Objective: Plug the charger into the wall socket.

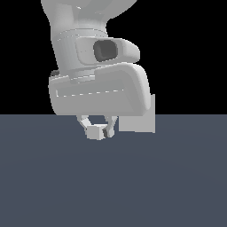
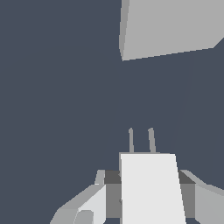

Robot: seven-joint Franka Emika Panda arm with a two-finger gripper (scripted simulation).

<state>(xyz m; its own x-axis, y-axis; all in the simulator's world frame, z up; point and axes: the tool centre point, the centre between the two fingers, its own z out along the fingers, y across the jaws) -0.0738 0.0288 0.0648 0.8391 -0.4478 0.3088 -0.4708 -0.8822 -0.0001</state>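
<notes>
Gripper (image 1: 98, 129) grasps the charger (image 2: 151, 188). Prongs (image 2: 141, 141) point ahead; the wall socket (image 2: 170, 26) stands apart, offset to one side.

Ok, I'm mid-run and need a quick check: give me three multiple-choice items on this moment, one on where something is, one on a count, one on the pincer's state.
1. Where is the wall socket relative to the charger in the exterior view?
A. on the exterior view's left
B. on the exterior view's right
C. directly beneath it

2. How many prongs show on the charger in the wrist view?
A. one
B. two
C. four

3. What is the pincer doing?
A. open and empty
B. shut on the charger
C. shut on the socket

Answers:
1 B, the grey plate stands to the block's right, partly behind the robot's hand.
2 B, two thin grey prongs stick out of the block's far end.
3 B, the fingers flank the white block on both sides.
</notes>
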